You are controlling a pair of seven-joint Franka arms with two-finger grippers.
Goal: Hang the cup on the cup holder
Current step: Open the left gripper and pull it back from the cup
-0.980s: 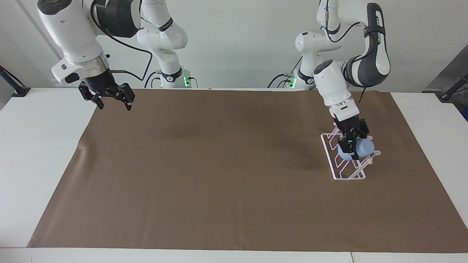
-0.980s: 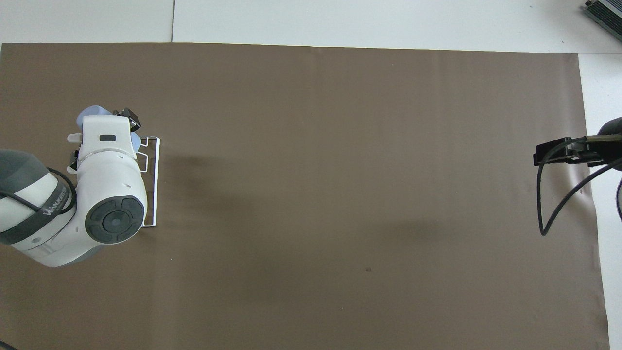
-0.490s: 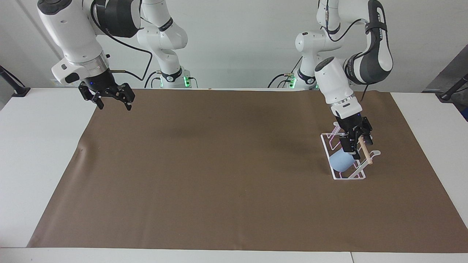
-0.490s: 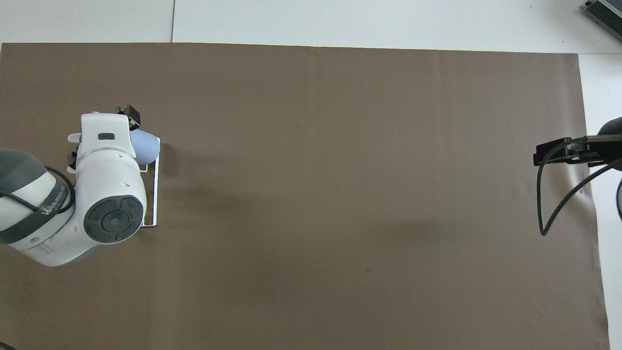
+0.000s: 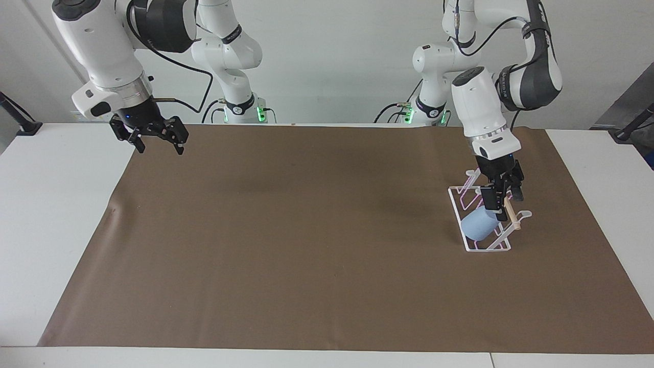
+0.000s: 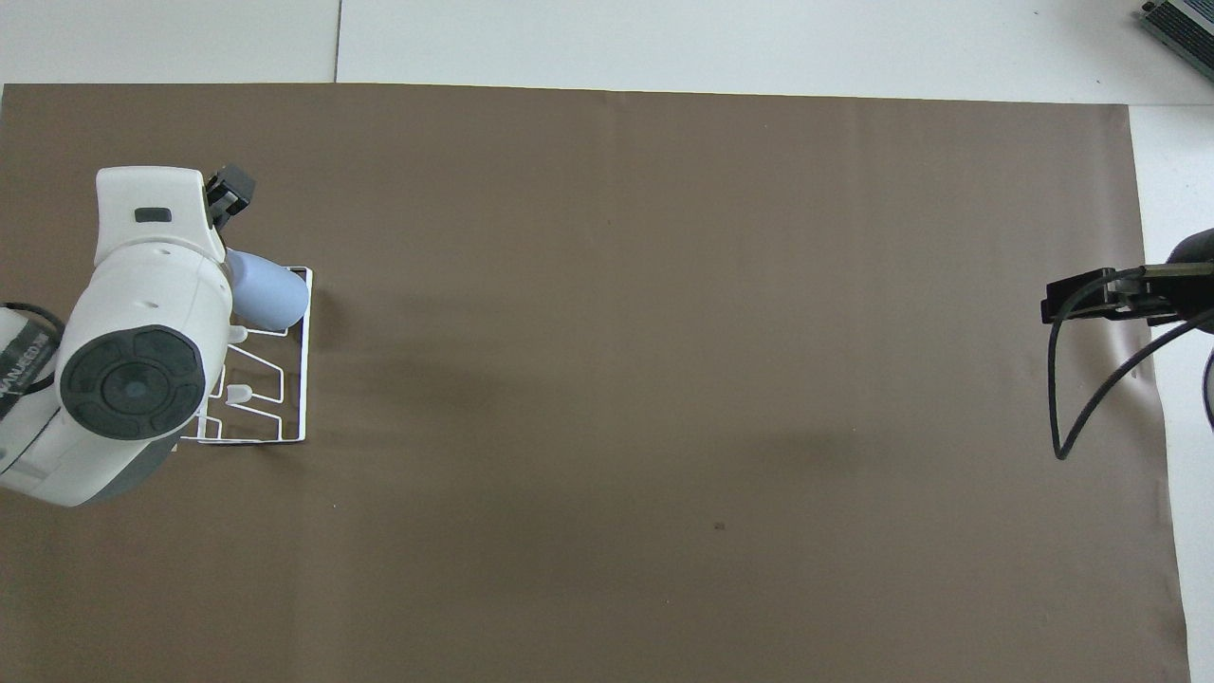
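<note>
— pale blue plastic cup [image 5: 478,225]? where?
— slanted on white wire cup holder [image 5: 472,246], nearest prong, three o'clock facing.
— left gripper [image 5: 503,200]?
— above it, jaws wide, empty.
— right gripper [image 5: 159,145]?
— ten o'clock, wide, waiting.

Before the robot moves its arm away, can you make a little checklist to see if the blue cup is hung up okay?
1. Cup sits tilted on the cup holder: ok.
2. Left gripper open, clear of the cup: ok.
3. Left gripper hangs above the holder's wooden dowel, with room to rise: ok.
4. Prong really inside the cup: cannot tell.
5. Right gripper open, waiting over the brown mat's corner: ok.
</note>
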